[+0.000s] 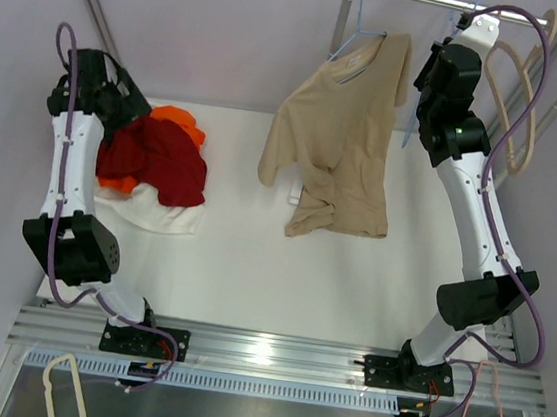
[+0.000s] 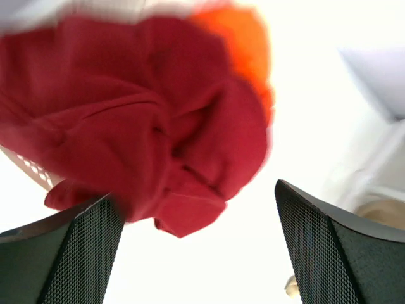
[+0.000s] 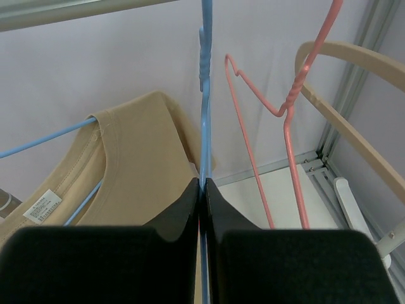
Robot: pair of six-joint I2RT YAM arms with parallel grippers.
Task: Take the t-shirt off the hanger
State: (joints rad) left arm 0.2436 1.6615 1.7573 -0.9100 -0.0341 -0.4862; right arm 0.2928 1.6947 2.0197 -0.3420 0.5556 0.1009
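Shirt location: the t-shirt [image 1: 339,135] hangs from the blue hanger [image 3: 205,95] at the left end of the rail [image 1: 483,5], above the far side of the table [image 1: 252,266].
Done so far: nothing that shows — the collar is still threaded on the blue wire and no part of the shirt is free of it.
Left to do: slip the collar and shoulders off the wire, then bring the shirt clear; I judge the task to be at its start.
Right gripper [image 3: 204,190]: clenched on an upright blue wire that seems to belong to another hanger, jaws nearly touching, just right of the collar.
Left gripper [image 2: 199,215]: released, jaws wide, holding nothing; it hovers over the red cloth [image 1: 158,160] on the left of the table, well apart from the shirt.
Shirt pointing: collar up toward the rail, hem down toward the table.
Long axis: collar to hem, close to vertical; in the top view it runs from the rail toward the arms.
Hang: lopsided — the body is bunched, with one sleeve drooping on the left and the hem gathered.
Hanger axis: the gripped wire stands upright, while two blue wires slant off left into the neck opening.
Neighbours: a pink hanger [image 3: 288,114] and a wooden hanger [image 3: 354,82] hang just right of the gripped wire.
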